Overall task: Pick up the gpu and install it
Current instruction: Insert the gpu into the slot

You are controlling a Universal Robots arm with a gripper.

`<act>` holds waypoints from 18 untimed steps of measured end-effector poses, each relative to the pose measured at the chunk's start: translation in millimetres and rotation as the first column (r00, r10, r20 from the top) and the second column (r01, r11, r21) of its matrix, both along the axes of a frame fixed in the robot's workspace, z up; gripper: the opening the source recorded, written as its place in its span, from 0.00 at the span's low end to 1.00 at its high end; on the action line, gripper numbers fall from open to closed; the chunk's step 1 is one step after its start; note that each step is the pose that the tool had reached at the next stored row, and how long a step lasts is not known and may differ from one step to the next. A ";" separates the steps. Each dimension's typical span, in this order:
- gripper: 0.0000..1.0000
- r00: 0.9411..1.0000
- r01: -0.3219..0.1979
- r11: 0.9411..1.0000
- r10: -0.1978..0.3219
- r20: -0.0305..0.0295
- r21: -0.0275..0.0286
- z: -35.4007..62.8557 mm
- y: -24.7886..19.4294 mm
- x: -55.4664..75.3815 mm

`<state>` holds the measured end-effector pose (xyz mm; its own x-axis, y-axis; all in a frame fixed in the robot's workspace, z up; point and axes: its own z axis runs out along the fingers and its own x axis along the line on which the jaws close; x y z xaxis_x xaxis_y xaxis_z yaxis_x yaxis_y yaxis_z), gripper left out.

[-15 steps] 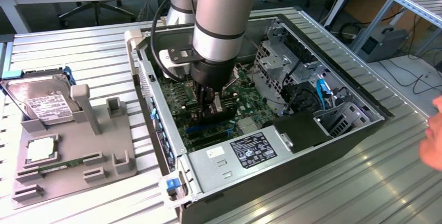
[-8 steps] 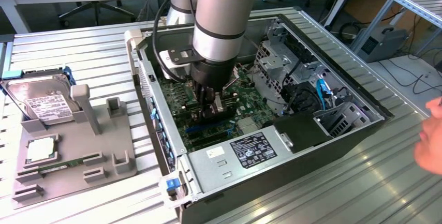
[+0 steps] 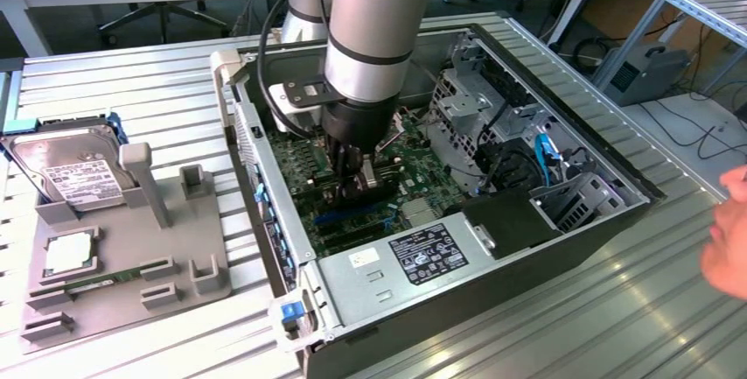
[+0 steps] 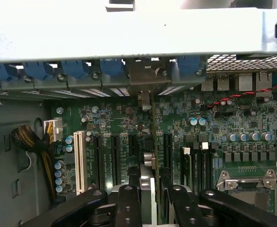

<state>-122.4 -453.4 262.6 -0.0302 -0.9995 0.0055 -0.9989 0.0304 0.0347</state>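
arm (image 3: 371,29): silver-grey cylindrical tube, light blue cap at the joint, black ring band
wrist: black collar, white bracket beside it
cable: black, along the arm
gripper (image 4: 150,201): black linkage fingers (image 4: 126,208) with round pivot screws

Even, bright room light falls from above on my bench (image 3: 140,99), and its ribbed metal gives soft glare stripes. Inside the open computer case (image 3: 548,248) the board sits in mild shadow under my arm (image 3: 373,38). From my wrist, the case wall (image 4: 129,33) washes out nearly white, while the board (image 4: 223,127) stays sharp.
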 end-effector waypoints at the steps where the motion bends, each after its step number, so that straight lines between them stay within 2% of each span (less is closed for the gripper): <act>1: 0.27 1.000 0.000 1.000 0.000 0.000 0.000 0.0 0.0 0.0; 18: 0.27 1.000 0.000 1.000 0.000 0.000 0.000 -5.2 -0.1 0.4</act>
<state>-122.0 -453.5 257.4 -0.0302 -0.9995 0.0055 -0.9989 0.0304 0.0347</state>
